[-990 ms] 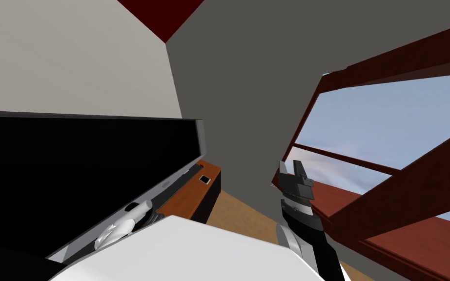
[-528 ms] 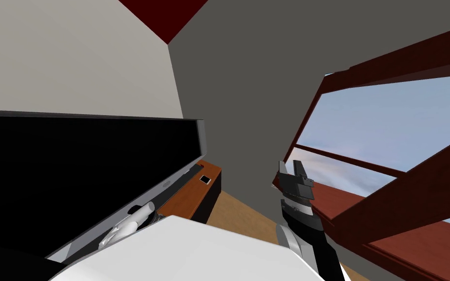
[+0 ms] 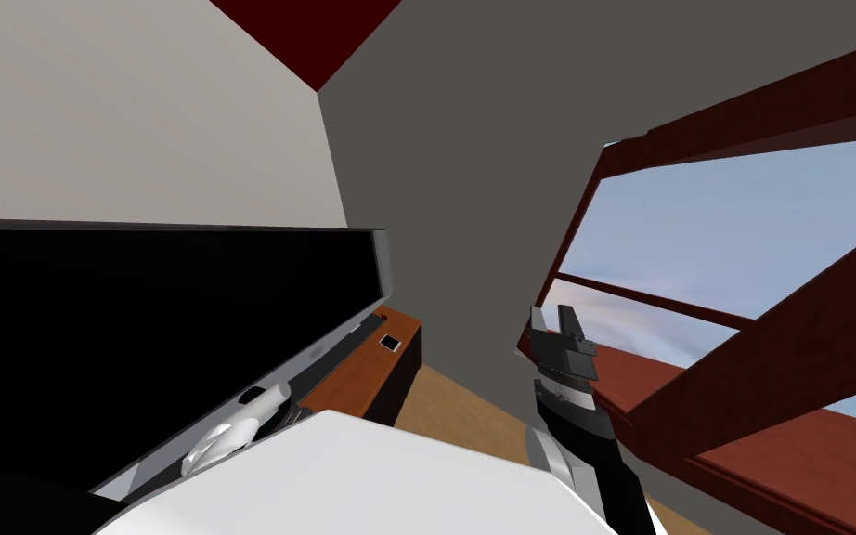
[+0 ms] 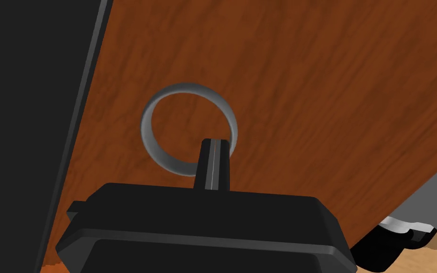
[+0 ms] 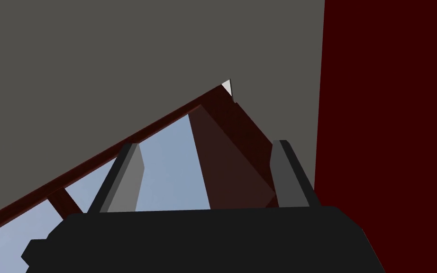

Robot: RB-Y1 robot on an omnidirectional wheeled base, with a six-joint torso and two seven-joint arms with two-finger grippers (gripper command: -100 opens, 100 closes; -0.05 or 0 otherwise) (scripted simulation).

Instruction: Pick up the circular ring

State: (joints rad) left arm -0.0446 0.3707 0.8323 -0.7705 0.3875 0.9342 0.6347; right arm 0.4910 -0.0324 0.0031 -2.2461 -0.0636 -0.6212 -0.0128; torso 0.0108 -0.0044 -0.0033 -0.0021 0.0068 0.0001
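Left wrist view: the left gripper (image 4: pixel 215 142) has its fingers pressed together on the rim of the grey ring (image 4: pixel 189 88), on the side nearest the gripper's body. A brown wooden top (image 4: pixel 317 95) lies behind the ring, beside a black screen (image 4: pixel 23 104). Head view: the right gripper (image 3: pixel 552 316), fingers apart, is raised beside the window (image 3: pixel 742 232).
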